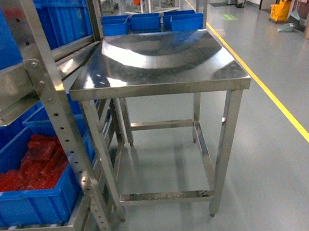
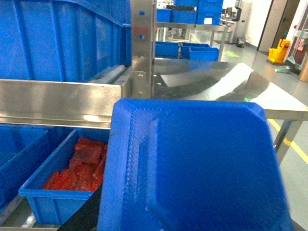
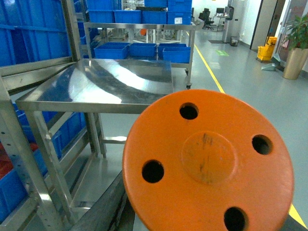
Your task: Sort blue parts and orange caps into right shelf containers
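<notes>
Left to right. On the far left I see the shelf rack (image 1: 46, 102) with blue crates (image 1: 35, 202) on its lower level; the nearest one holds a pile of red pieces (image 1: 35, 167), also visible in the left wrist view (image 2: 79, 166). I can't tell whether these are the target containers, or whether any blue part or orange cap is already in one.

The left wrist view is mostly filled by a blue part (image 2: 192, 168), a moulded tray-like piece very close to the lens, so I judge the left arm is carrying it. The left claw itself is hidden behind it; I can't tell how its jaws stand.

In the middle, the steel worktop (image 1: 161, 67) shows only reflections, nothing lying on it that I can see. More blue bins (image 1: 147, 22) sit on a rack behind it.

On the right, the wrist view is filled by an orange cap (image 3: 209, 159), a round disc with four holes, close to the lens; likely carried by the right arm. The right claw is not visible either, so no call on its grip.

Neither arm shows in the head view. My read: both items picked, both still to be dropped; the sorting is left.
</notes>
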Controlling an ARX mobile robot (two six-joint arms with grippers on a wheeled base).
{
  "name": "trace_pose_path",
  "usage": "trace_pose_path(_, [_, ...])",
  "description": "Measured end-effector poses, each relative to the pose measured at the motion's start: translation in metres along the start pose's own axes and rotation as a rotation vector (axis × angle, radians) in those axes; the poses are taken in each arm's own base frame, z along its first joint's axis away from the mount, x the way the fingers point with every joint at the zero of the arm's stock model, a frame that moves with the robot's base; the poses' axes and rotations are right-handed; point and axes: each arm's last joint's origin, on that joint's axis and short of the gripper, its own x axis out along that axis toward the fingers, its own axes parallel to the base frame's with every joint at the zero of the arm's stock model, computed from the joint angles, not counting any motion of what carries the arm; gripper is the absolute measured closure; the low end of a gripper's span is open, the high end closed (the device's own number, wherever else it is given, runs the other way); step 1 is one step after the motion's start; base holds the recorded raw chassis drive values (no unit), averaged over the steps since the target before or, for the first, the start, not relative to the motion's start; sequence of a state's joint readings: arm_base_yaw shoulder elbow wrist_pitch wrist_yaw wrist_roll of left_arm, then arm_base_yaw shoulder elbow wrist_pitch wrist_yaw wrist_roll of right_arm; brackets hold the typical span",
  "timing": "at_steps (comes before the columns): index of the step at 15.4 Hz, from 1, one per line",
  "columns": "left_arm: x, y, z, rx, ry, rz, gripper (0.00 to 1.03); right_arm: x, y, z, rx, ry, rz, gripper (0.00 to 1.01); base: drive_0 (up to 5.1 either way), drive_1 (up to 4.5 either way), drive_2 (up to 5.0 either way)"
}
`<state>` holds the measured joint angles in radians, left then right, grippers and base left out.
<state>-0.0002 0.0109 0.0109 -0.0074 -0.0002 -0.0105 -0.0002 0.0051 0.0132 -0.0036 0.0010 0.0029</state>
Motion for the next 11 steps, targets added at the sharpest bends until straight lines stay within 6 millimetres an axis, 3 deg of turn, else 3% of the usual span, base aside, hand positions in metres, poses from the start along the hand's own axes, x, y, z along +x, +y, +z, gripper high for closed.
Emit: trace_pose_path(11, [0.0000, 0.0000, 0.0001, 0.000, -0.001, 0.000, 0.60, 0.0000, 0.0000, -0.0003, 0.000, 0.003, 0.000, 0.58, -4.9, 2.37, 2.4])
